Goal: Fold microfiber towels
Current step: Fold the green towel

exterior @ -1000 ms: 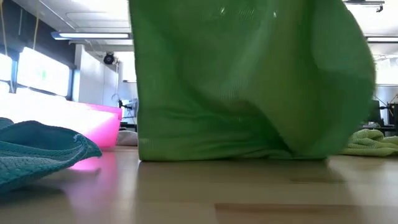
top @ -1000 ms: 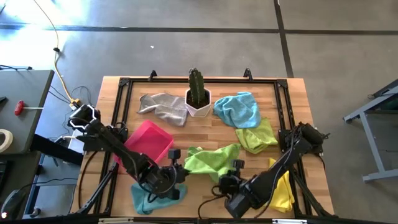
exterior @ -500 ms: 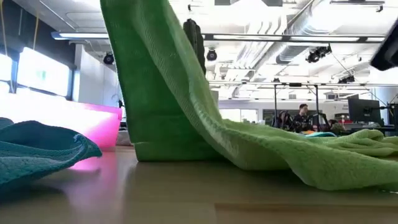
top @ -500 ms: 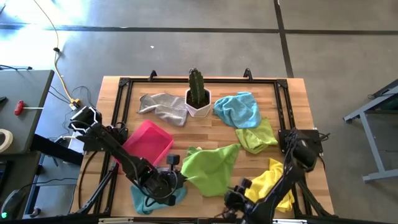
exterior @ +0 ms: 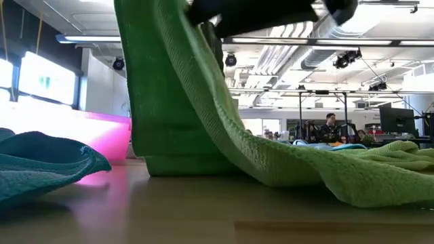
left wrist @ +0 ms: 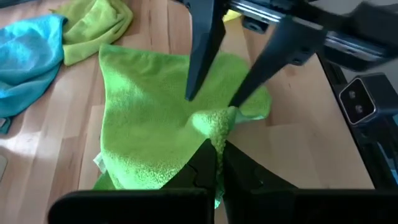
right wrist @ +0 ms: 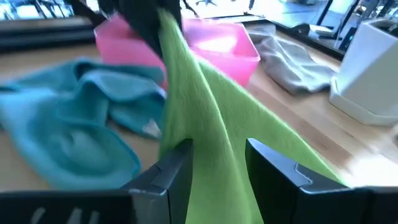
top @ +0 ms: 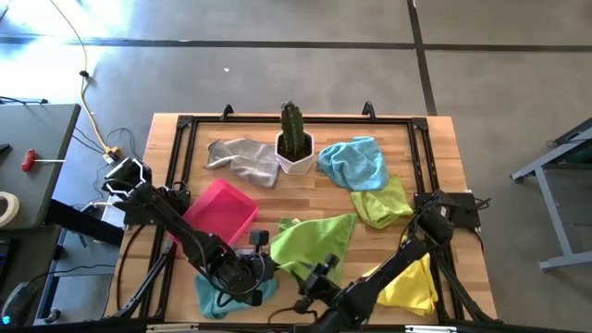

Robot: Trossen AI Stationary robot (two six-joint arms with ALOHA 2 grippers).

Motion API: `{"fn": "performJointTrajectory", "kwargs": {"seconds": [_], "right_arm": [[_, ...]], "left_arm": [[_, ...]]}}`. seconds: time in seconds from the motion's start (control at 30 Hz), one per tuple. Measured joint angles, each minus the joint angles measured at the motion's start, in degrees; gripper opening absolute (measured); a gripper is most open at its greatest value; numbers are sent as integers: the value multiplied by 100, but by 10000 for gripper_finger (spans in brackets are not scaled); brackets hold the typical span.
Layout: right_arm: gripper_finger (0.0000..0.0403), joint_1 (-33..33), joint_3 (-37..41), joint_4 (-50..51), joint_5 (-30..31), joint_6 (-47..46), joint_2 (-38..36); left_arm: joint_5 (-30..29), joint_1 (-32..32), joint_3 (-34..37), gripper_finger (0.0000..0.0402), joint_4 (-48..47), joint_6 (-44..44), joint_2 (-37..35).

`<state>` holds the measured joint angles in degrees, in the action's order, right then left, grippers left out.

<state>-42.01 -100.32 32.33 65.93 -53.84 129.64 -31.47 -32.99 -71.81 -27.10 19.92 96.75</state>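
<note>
The right claw (top: 314, 282) is now standing part open with the lime green towel (top: 310, 245) still between its fingers. The left claw (left wrist: 217, 163) is staying shut, pinching one raised corner. The towel is draping down onto the tabletop (top: 435, 139), its long axis running toward the cactus pot (top: 296, 153).

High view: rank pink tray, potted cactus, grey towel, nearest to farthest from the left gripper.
From the left gripper, shut on the lime green towel at the table's near edge:
1. Pink tray, just beyond it, left side.
2. Grey towel, far left.
3. Potted cactus, far edge, centre.
</note>
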Motion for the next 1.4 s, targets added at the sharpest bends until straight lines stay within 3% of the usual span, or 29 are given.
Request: {"fn": "performJointTrajectory", "kwargs": {"seconds": [0.27, 0.83, 1.03, 1.2, 1.4], "right_arm": [[140, 63, -2, -1035, 19, 631, 0], [140, -248, -378, -1064, 158, 723, -37], [140, -53, -5, -1053, 61, 120, -37], [140, -23, 243, -976, -433, -434, -36], [140, -202, 267, 235, -1065, -1553, -35]], "left_arm": [[-28, 0, 0, 0, 32, -127, 0], [-76, 2, 0, 0, 40, -160, 0], [-69, -4, 0, 0, 46, -119, 0], [-69, -13, 0, 0, 35, -109, 0], [-23, -11, 0, 0, 22, -151, 0]]}}
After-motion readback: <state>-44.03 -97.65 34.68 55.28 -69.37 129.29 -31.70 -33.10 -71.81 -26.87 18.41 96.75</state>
